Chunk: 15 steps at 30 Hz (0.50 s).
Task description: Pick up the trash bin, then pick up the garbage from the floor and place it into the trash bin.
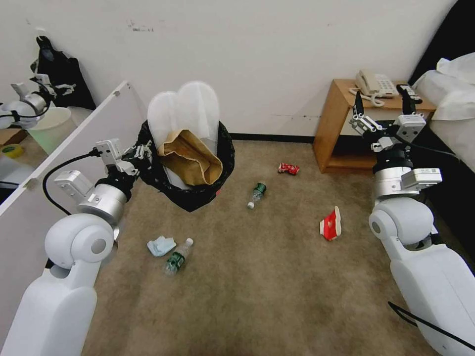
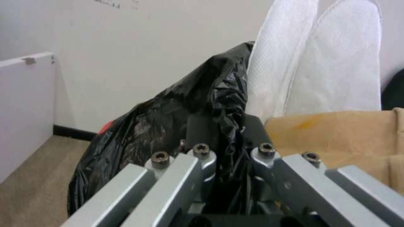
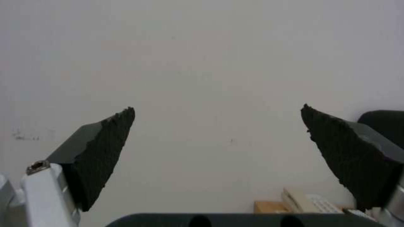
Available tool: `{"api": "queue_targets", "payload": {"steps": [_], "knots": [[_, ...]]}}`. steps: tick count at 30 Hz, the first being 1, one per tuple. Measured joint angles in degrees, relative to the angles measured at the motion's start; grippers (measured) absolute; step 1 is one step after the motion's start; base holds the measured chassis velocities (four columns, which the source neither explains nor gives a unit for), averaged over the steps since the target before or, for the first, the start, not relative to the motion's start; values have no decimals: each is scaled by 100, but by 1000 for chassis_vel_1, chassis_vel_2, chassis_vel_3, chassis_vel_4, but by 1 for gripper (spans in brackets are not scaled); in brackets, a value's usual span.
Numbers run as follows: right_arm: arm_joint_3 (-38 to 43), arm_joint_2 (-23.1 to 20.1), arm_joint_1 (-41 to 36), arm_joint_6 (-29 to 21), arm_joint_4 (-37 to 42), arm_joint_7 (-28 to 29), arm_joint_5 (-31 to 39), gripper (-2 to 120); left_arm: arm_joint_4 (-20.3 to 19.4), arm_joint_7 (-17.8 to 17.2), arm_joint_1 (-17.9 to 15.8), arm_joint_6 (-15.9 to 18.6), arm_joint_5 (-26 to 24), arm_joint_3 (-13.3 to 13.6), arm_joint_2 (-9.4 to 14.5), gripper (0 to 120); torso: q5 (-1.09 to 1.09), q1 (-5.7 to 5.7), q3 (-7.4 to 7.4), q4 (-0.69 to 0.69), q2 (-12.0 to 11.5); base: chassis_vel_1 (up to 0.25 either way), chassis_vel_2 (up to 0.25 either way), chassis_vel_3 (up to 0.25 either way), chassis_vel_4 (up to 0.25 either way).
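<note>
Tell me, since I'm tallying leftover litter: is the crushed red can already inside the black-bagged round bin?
No, the crushed red can lies on the beige carpet, apart from the bin.

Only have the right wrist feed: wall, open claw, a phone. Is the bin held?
Observer: Yes. The left claw is shut on the bag-covered rim of the trash bin, which is lifted and tilted.
Operator: Anything in it?
Observer: A brown paper bag and white slippers stick out of the top.
Operator: What's on the carpet?
Observer: A near bottle, a far bottle, a red can, a red-white carton and a blue mask.
</note>
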Motion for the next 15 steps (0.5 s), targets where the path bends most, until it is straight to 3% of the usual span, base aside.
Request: {"api": "queue_targets", "payload": {"steps": [15], "knots": [[-7, 5, 9, 21, 30, -94, 91, 100, -25, -19, 18, 14, -31, -7, -22, 4, 2, 0, -4, -1, 0, -9, 13, 9, -7]]}}
